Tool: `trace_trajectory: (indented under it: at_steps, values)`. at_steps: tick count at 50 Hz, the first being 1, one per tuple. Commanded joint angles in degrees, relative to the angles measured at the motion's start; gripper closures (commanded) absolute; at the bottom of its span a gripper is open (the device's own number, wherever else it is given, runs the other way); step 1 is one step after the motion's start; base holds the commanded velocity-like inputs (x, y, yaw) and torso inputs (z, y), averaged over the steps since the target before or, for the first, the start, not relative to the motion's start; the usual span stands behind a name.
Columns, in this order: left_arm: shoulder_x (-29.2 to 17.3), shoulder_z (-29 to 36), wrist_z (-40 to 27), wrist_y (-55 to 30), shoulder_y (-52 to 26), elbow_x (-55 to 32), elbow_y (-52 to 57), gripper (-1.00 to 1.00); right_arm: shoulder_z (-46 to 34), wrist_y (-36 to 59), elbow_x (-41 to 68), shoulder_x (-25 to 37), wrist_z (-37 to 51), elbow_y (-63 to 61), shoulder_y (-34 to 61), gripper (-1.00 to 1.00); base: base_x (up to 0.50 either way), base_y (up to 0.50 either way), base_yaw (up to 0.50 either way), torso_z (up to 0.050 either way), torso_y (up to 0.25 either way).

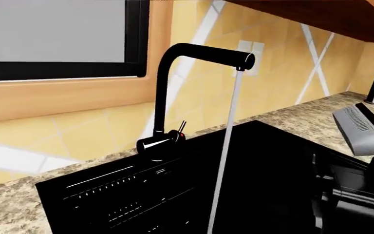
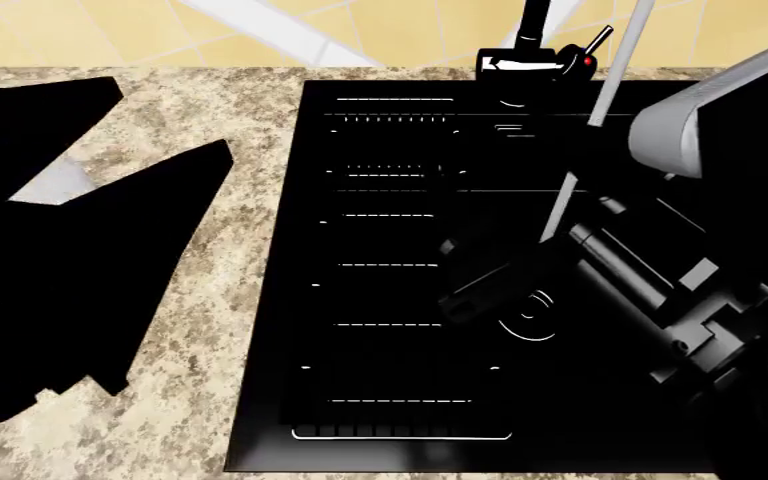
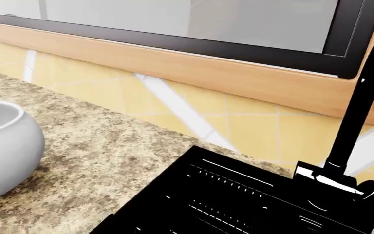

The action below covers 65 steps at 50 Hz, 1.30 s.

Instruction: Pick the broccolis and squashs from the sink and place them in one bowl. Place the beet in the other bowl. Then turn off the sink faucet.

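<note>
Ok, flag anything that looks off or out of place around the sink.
The faucet is running: a thin stream falls from the spout into the sink. No vegetables show in the basin. Otherwise nothing looks spilled, tipped or damaged; one white bowl sits upright on the counter.

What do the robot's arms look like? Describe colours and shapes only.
The right arm is matte black, in blocky and cylindrical segments, with a rounded grey slotted housing. The right gripper is black too. The left arm shows only as a flat black silhouette.
</note>
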Motion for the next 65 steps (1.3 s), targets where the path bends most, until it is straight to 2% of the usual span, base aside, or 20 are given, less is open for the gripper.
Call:
trace_trajectory:
  at_steps: [1, 7, 23, 34, 43, 48, 49, 52, 54, 60, 65]
  values:
    - [0.5, 2.0, 2.9, 0.0, 5.1, 6.1, 2.6, -1.0, -0.6, 1.8, 1.3, 0.7, 2.8, -1.6, 0.8, -1.0, 0.0, 0.0, 0.0, 0.0, 0.0]
    - [2.9, 3.8, 3.3, -1.2, 7.2, 11.5, 1.0, -1.0, -0.3, 0.8, 1.7, 2.0, 4.2, -2.6, -0.3, -1.0, 0.0, 0.0, 0.0, 0.0, 0.0]
    - [8.2, 4.9, -0.1, -4.2, 2.9, 11.2, -6.7, -1.0, 1.0, -1.6, 1.8, 4.6, 5.0, -3.8, -2.1, -1.0, 0.0, -0.49, 0.0, 0.0, 0.0]
    - [11.2, 4.9, -1.5, -5.8, -1.4, 14.8, -14.8, -1.0, 1.0, -1.6, 1.5, 4.6, 5.0, -3.9, -2.4, -1.0, 0.0, -0.5, 0.0, 0.0, 0.0]
    - [12.3, 5.2, -1.8, -6.9, -3.3, 17.0, -19.3, -1.0, 0.9, -2.0, 0.4, 4.1, 4.1, -3.5, -3.4, -1.0, 0.0, -0.5, 0.0, 0.0, 0.0]
    - [12.9, 5.3, -2.8, -6.6, -3.9, 18.3, -21.9, -1.0, 0.5, -1.6, -0.5, 3.5, 3.5, -3.1, -3.7, -1.0, 0.0, -0.07, 0.0, 0.0, 0.0]
    - [13.5, 5.4, -5.4, -5.1, -2.5, 18.6, -20.0, -1.0, 0.5, -1.6, -0.7, 3.3, 3.3, -3.0, -3.6, -1.0, 0.0, 0.0, 0.0, 0.0, 0.0]
    - [19.2, 7.2, -19.9, 1.9, 4.9, 22.1, -7.8, -1.0, 0.5, -1.4, -1.2, 2.7, 2.9, -2.6, -3.4, -1.0, 0.0, 0.0, 0.0, 0.0, 0.0]
    - [21.0, 8.0, -23.3, 3.6, 7.3, 24.3, -5.7, -1.0, 0.4, -1.2, -1.6, 2.3, 2.7, -2.3, -3.2, -1.0, 0.0, 0.0, 0.0, 0.0, 0.0]
    - [22.2, 8.2, -24.0, 6.7, 11.6, 28.5, -7.1, -1.0, 0.3, -0.4, -3.7, 0.1, 2.6, 0.1, -2.1, -1.0, 0.0, 0.0, 0.0, 0.0, 0.0]
    - [23.7, 9.2, -23.8, 6.6, 12.2, 31.5, -10.3, -1.0, -0.2, -1.4, -8.5, -3.1, -0.1, 5.4, -3.0, -1.0, 0.0, 0.0, 0.0, 0.0, 0.0]
